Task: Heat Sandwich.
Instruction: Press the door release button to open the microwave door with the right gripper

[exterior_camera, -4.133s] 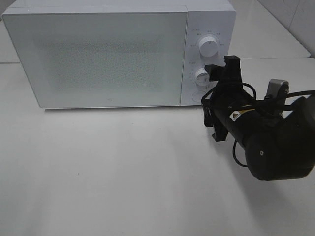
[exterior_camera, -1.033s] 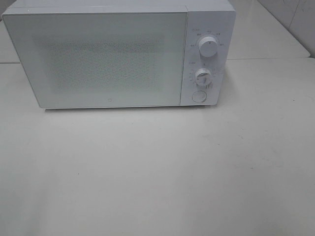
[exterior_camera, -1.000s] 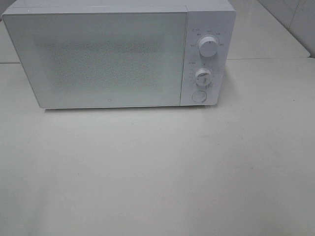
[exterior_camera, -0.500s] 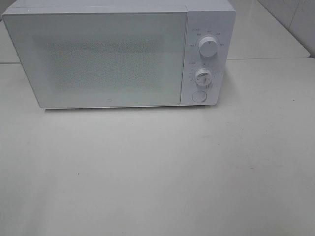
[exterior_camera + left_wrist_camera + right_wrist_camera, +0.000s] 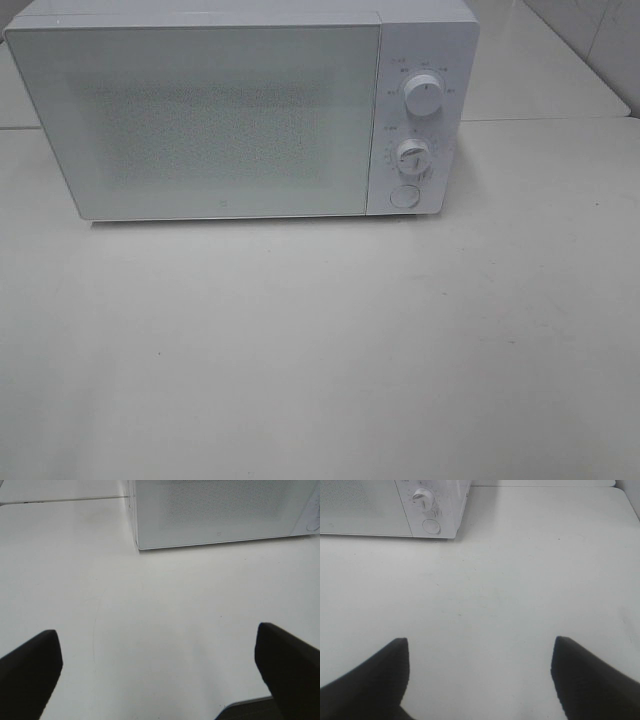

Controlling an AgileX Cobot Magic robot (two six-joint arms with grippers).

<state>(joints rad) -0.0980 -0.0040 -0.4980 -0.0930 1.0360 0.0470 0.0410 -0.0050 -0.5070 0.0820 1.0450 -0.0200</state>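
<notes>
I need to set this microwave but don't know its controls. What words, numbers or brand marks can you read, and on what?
No text is legible in any view.
Markings around the microwave's upper dial: too small and blurred to read.
Markings around the lower dial: too small and blurred to read.
Small mark low on the door: too small to read.

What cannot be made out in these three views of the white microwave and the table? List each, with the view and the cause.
1. Exterior high: the inside of the white box-shaped microwave oven, hidden by its closed speckled door.
2. Exterior high: markings round its round white upper dial, too small and blurred.
3. Wrist views: the black left fingers and black right fingers, cut off by picture edges.
</notes>
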